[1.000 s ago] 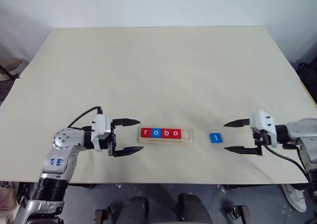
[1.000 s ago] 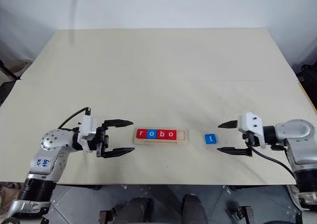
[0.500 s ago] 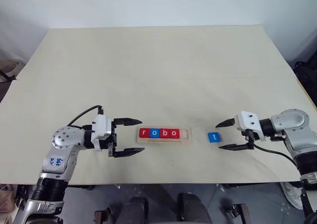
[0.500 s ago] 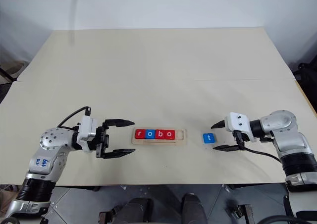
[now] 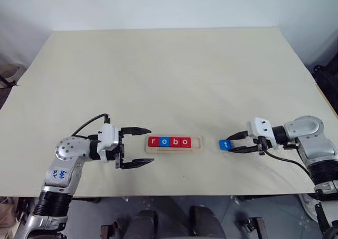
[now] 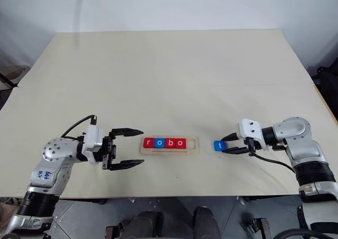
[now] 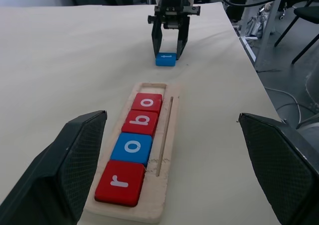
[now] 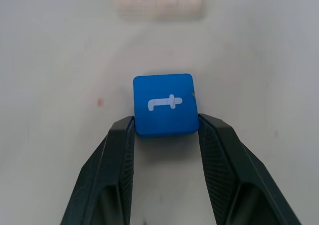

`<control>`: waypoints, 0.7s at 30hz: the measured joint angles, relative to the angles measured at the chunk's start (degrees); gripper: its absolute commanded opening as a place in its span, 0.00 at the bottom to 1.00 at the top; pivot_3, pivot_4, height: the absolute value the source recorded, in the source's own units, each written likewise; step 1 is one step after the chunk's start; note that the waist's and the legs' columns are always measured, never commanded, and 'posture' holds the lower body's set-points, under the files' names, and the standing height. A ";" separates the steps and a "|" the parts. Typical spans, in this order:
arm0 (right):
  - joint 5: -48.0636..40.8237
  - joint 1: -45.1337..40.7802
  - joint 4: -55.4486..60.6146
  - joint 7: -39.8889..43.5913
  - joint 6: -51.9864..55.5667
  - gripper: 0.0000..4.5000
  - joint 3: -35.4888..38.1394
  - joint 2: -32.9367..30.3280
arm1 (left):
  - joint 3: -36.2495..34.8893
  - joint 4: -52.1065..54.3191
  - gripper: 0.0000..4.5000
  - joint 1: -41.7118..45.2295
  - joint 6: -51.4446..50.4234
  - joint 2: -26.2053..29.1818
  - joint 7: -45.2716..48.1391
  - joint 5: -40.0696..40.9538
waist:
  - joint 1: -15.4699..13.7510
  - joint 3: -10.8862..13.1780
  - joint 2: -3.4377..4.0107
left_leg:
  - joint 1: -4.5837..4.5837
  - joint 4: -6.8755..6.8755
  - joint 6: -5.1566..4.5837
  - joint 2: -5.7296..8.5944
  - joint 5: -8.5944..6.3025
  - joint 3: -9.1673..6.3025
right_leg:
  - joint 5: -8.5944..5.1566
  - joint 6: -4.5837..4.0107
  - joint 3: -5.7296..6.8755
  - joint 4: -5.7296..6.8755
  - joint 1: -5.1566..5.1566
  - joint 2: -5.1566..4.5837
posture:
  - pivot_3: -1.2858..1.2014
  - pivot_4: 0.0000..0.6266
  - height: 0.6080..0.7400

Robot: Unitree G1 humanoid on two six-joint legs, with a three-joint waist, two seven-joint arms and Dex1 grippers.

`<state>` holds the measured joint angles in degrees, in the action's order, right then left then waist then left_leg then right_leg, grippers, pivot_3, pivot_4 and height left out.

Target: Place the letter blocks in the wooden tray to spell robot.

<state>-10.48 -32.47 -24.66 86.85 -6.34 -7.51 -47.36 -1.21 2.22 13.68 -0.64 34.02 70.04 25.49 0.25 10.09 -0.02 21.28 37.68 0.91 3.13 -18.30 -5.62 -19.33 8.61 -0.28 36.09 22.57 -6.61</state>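
Note:
The wooden tray (image 5: 174, 151) lies near the table's front edge. Four letter blocks sit in it, reading r (image 5: 153, 141), o (image 5: 163, 141), b (image 5: 174, 141), o (image 5: 185, 141); the slot at its right end is empty. Just above the table to the right of the tray is a blue t block (image 5: 225, 144). My right gripper (image 5: 230, 145) is shut on that block, and in the right wrist view its fingertips (image 8: 124, 130) press the two sides of the t block (image 8: 164, 105). My left gripper (image 5: 150, 145) stands open just left of the tray, holding nothing.
The beige table (image 5: 169, 80) stretches wide behind the tray. Its front edge runs close below both grippers, and its right edge is just beyond my right arm.
My right gripper has moved left to the t block and closed its fingers onto the block's sides. The left gripper and the tray have stayed as they were.

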 measured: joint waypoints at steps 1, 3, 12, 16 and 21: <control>-0.52 -0.91 2.14 -0.02 2.25 0.33 -0.04 0.23 | -0.05 0.10 1.00 -0.31 0.00 0.19 -0.04 0.00 | 0.01 0.00 0.00 | 0.00 0.00 0.00 0.00 0.00 0.00 | 0.00 0.00 0.00 0.00 0.00 0.00 | 0.52 0.24 1.00; -1.43 -2.30 5.75 -0.22 5.90 0.33 -0.25 1.12 | -0.09 0.15 1.00 -0.52 0.00 0.27 -0.20 0.00 | -0.07 0.00 0.00 | 0.00 0.00 0.02 -0.01 -0.01 -0.03 | 0.00 0.00 0.01 -0.01 0.00 0.00 | 0.52 0.24 1.00; 0.54 -2.87 12.98 -5.04 15.24 0.33 -5.74 6.61 | -0.28 1.52 1.00 -1.30 0.00 0.30 -1.79 0.00 | -0.26 0.00 0.00 | 0.08 0.03 0.01 0.07 -0.02 -0.09 | 0.00 0.00 0.05 -0.04 0.01 -0.06 | 0.52 0.24 1.00; 2.18 -2.87 12.59 -7.02 15.31 0.33 -6.31 7.39 | -0.34 1.68 1.00 -1.88 0.00 0.31 -2.45 0.00 | -0.16 0.00 0.00 | 0.08 0.01 0.01 0.05 -0.02 -0.09 | 0.00 0.00 0.06 0.00 0.04 -0.04 | 0.52 0.24 1.00; 2.78 -3.01 12.17 -7.60 15.43 0.33 -6.71 7.44 | -0.36 1.79 1.00 -2.28 0.00 0.31 -3.00 0.00 | -0.14 0.00 0.00 | 0.08 0.00 0.01 0.05 -0.02 -0.09 | 0.00 0.00 0.06 -0.01 0.05 -0.03 | 0.52 0.24 1.00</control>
<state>-7.70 -35.48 -12.49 79.25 9.09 -14.22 -39.93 -1.57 4.01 11.40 -0.64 34.32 67.05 25.49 0.11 10.09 -0.02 21.35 37.68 0.92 3.17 -18.33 -5.70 -19.32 8.61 -0.22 36.08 22.61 -6.65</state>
